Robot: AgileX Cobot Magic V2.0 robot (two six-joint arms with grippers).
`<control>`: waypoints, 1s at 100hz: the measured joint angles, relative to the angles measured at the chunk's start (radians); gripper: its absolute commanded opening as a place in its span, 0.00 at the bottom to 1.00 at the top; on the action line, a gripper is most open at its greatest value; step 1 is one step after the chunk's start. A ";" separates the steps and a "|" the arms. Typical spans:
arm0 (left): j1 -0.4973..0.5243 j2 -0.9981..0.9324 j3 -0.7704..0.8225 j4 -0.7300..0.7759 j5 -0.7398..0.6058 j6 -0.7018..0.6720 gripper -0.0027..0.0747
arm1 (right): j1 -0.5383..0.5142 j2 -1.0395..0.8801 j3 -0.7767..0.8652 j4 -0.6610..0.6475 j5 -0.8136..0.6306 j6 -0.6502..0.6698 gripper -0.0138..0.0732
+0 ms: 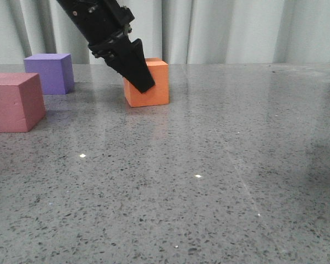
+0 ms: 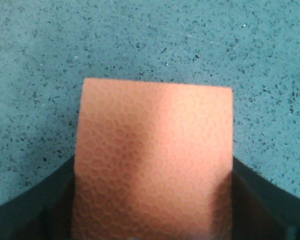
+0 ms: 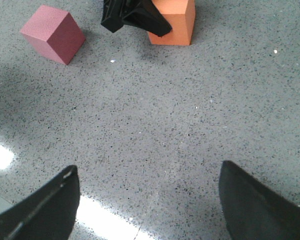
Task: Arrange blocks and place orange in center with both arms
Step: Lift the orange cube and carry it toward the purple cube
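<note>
Fingers of the left gripper (image 1: 138,74) clamp the orange cube (image 1: 152,88) on the speckled grey worktop (image 1: 220,181); right gripper (image 3: 150,200) hangs with fingers spread wide, holding nothing. Purple cube (image 1: 49,72) and pink-red cube (image 1: 14,102) sit well left. Pale curtain (image 1: 236,30) backs the far edge; open worktop lies right.

orange (image 1: 154,88) mid-table, other blocks (image 1: 14,102) left of it, one behind the other

Speckled grey tabletop (image 1: 220,181), pale curtain (image 1: 236,30) behind
</note>
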 measured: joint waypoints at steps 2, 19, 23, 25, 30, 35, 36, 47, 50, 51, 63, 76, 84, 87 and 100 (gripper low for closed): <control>0.000 0.000 -0.005 0.002 0.006 0.000 0.34 | 0.000 0.000 0.000 0.000 0.000 0.000 0.81; 0.000 0.000 -0.076 0.023 0.044 -0.077 0.34 | 0.000 0.000 0.000 0.000 0.000 0.000 0.81; 0.000 -0.002 -0.096 0.045 0.046 -0.128 0.35 | 0.000 0.000 0.000 0.000 0.000 0.000 0.81; 0.000 -0.002 -0.108 0.060 0.048 -0.147 0.35 | 0.000 0.000 0.000 0.000 0.000 0.000 0.81; 0.000 -0.010 -0.137 0.100 0.050 -0.230 0.35 | 0.000 0.000 0.000 0.000 0.000 0.000 0.81; 0.000 -0.024 -0.162 0.145 0.052 -0.309 0.35 | 0.000 0.000 0.000 0.000 0.000 0.000 0.81; 0.000 -0.026 -0.168 0.159 0.052 -0.321 0.35 | 0.000 0.000 0.000 0.000 0.000 0.000 0.81; 0.000 -0.076 -0.196 0.259 0.052 -0.523 0.35 | 0.000 0.000 0.000 0.000 0.000 0.000 0.81; 0.000 -0.092 -0.198 0.291 0.054 -0.577 0.35 | 0.000 0.000 0.000 0.000 0.000 0.000 0.81; 0.000 -0.099 -0.198 0.297 0.054 -0.603 0.35 | 0.000 0.000 0.000 0.000 0.000 0.000 0.81; 0.011 -0.161 -0.200 0.389 0.076 -0.813 0.35 | 0.000 0.000 0.000 0.000 0.000 0.000 0.81; 0.039 -0.213 -0.200 0.460 0.121 -0.984 0.35 | 0.000 0.000 0.000 0.000 0.000 0.000 0.81; 0.049 -0.239 -0.200 0.509 0.160 -1.091 0.35 | 0.000 0.000 0.000 0.000 0.000 0.000 0.81; 0.051 -0.247 -0.194 0.536 0.170 -1.123 0.35 | 0.000 0.000 0.000 0.000 0.000 0.000 0.81; 0.055 -0.288 -0.147 0.630 0.197 -1.240 0.35 | 0.000 0.000 0.000 0.000 0.000 0.000 0.81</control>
